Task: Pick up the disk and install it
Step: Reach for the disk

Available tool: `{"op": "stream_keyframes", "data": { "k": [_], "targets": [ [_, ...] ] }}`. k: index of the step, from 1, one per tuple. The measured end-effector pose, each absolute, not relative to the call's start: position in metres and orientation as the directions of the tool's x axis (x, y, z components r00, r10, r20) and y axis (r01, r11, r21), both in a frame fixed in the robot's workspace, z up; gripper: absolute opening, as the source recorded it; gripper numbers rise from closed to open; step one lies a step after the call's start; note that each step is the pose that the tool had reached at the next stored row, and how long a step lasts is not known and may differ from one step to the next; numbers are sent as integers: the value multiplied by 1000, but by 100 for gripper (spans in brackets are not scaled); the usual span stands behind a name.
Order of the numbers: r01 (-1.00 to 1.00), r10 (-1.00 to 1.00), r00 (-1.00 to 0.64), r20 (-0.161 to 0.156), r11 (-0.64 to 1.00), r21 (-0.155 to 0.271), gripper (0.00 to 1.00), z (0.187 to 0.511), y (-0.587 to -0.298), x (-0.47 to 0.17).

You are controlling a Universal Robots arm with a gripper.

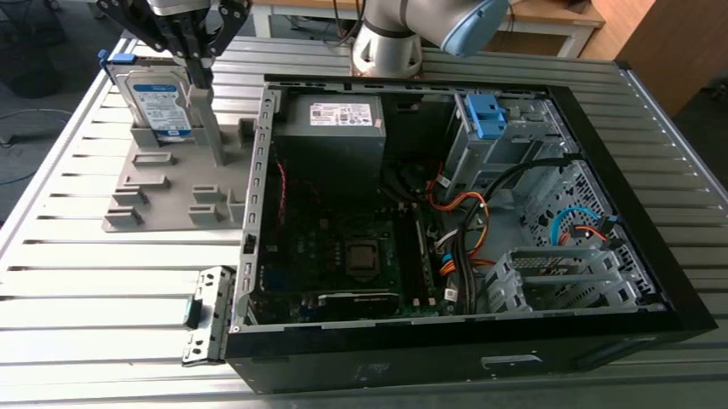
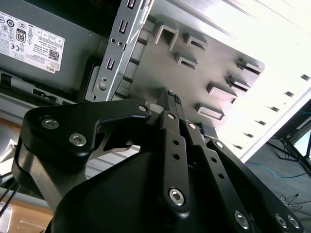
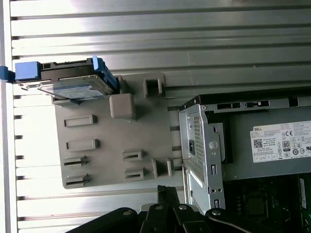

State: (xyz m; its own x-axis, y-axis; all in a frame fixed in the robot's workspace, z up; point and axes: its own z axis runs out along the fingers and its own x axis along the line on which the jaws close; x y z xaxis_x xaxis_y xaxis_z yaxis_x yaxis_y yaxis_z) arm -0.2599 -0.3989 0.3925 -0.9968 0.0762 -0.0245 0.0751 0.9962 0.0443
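The disk [image 1: 157, 102] stands upright on edge in a slot at the far end of a grey fixture plate [image 1: 148, 183], its white-and-blue label facing the camera and a blue carrier frame along its edges. In the first wrist view the disk [image 3: 73, 83] sits at one corner of the plate [image 3: 112, 145]. My gripper [image 1: 201, 78] hangs just beside the disk, on the exterior view's right of it, with its black fingers drawn together and nothing between them. Both wrist views show the closed fingertips [image 2: 171, 97] [image 3: 166, 190] over the plate, apart from the disk.
An open computer case [image 1: 455, 85] lies on the exterior view's right of the plate, holding a grey power supply [image 1: 332, 128], a motherboard [image 1: 341, 247], cables and a drive cage [image 1: 512, 141] with a blue bracket [image 1: 486, 115]. The arm's base [image 1: 387, 47] stands behind the case.
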Motion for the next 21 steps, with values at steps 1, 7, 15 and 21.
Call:
{"op": "stream_keyframes", "data": {
  "k": [1, 7, 15, 21],
  "targets": [
    [75, 76, -997, -24, 996, 44, 11, 392, -399, -260],
    [75, 76, -997, -24, 996, 44, 11, 392, -399, -262],
    [75, 76, -997, -24, 996, 44, 11, 392, -399, -263],
    [75, 76, -997, -24, 996, 44, 11, 392, -399, -264]
  ]
}}
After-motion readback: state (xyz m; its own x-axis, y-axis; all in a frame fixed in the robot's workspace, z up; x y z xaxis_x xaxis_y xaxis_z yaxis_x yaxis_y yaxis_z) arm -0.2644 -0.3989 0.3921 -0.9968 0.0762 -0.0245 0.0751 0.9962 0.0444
